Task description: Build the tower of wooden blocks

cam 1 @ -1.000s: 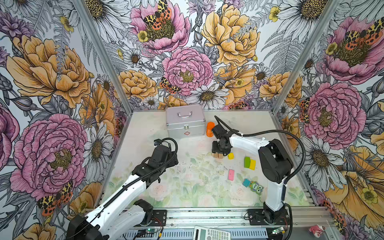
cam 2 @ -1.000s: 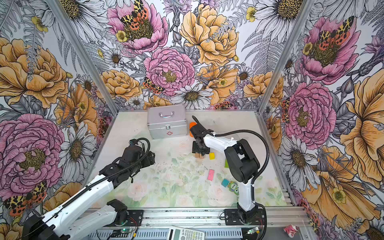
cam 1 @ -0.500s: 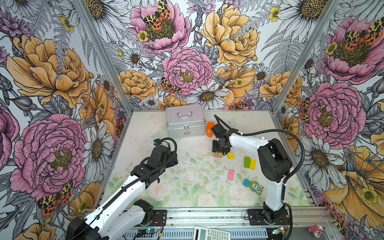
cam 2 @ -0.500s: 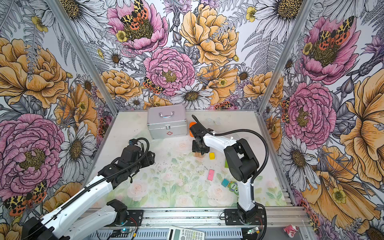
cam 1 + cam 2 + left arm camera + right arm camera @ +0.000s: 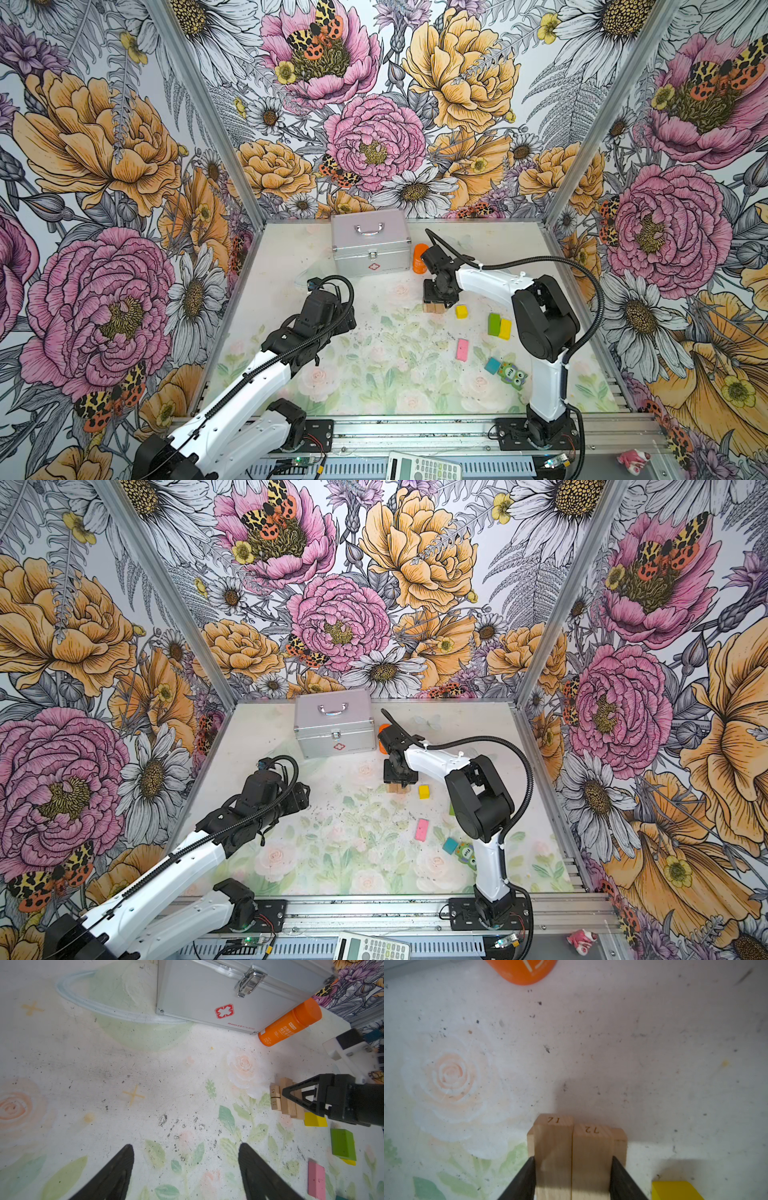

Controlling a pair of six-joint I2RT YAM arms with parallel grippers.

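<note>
Floral-papered walls (image 5: pixel 374 124) close in a pale, rose-printed bench (image 5: pixel 374 386), scuffed and speckled dark; a silver case (image 5: pixel 370 245) stands at the back.

In front of the case's left end the left gripper (image 5: pixel 185 1146) hangs spread and empty. In front of its right end the right gripper (image 5: pixel 572 1157) pinches two tan planks (image 5: pixel 554 1142), numbered 71 and 72, side by side on a lower tan layer; this looks like seating the second course of the tower (image 5: pixel 434 308).

Next, I judge, the jaws must part without nudging the pair askew, then fetch a loose block; farther out from the case lie the green bar (image 5: pixel 493 324), yellow bar (image 5: pixel 505 329), pink plank (image 5: pixel 462 349), owl piece (image 5: pixel 513 374), yellow cube (image 5: pixel 461 311) and teal cube (image 5: pixel 492 365), all unstacked.
</note>
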